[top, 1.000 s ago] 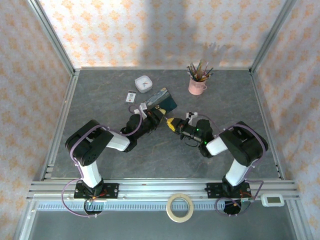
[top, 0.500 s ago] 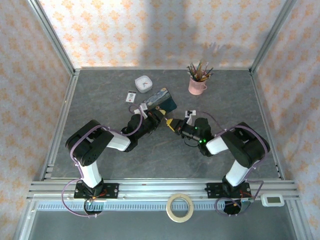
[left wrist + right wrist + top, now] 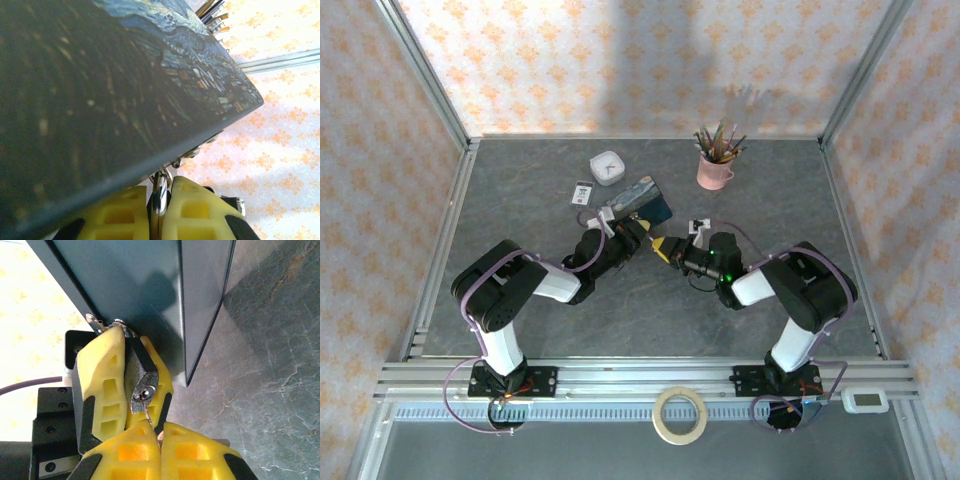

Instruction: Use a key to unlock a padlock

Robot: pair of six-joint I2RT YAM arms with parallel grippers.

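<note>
The blue painted box (image 3: pixel 647 199) lies mid-table, and its dark side fills the upper left wrist view (image 3: pixel 100 75). My left gripper (image 3: pixel 642 232) is shut on the small grey padlock (image 3: pixel 142 380), which hangs from the box's metal hasp (image 3: pixel 197 148). Its yellow fingers (image 3: pixel 100 380) flank the lock body, and the shiny lock (image 3: pixel 160 200) shows edge-on between the same gripper's (image 3: pixel 159 187) pads. My right gripper (image 3: pixel 160 432) is shut on the thin silvery key (image 3: pixel 150 416). The key's tip sits in the keyhole. In the top view the right gripper (image 3: pixel 665 247) faces the left one, almost touching.
A pink cup of pencils (image 3: pixel 714 170) stands at the back right. A white clock (image 3: pixel 608 167) and a small card (image 3: pixel 583 192) lie behind the box. A tape roll (image 3: pixel 680 415) rests on the near rail.
The right wrist has shifted slightly toward the left gripper and rolled a little. The left arm and the box have stayed where they were.
</note>
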